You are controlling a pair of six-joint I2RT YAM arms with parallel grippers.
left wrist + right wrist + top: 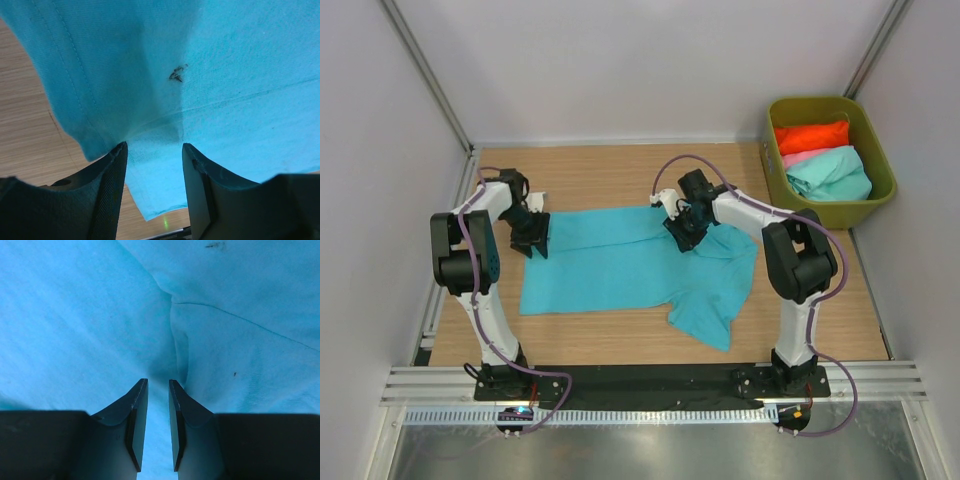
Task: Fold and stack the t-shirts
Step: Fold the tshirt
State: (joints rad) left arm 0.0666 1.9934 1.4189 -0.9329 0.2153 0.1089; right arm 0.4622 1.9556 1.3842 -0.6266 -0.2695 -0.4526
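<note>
A turquoise-blue t-shirt (620,262) lies spread on the wooden table, its right side rumpled and folded over. My left gripper (532,234) sits low over the shirt's far left corner. Its jaws stand apart, with the shirt's hem (155,200) lying between the fingers (112,185). My right gripper (686,226) is down on the shirt's far right part, open by a narrow gap. A raised crease (179,352) runs toward its fingertips (142,390). An orange-red t-shirt (812,135), a pink one (798,156) and a mint-green one (832,174) lie in the bin.
The olive-green bin (880,160) stands at the far right, beyond the table's corner. Bare wood (610,180) shows behind the shirt, and more (820,310) to its right. White walls close in the left and far sides.
</note>
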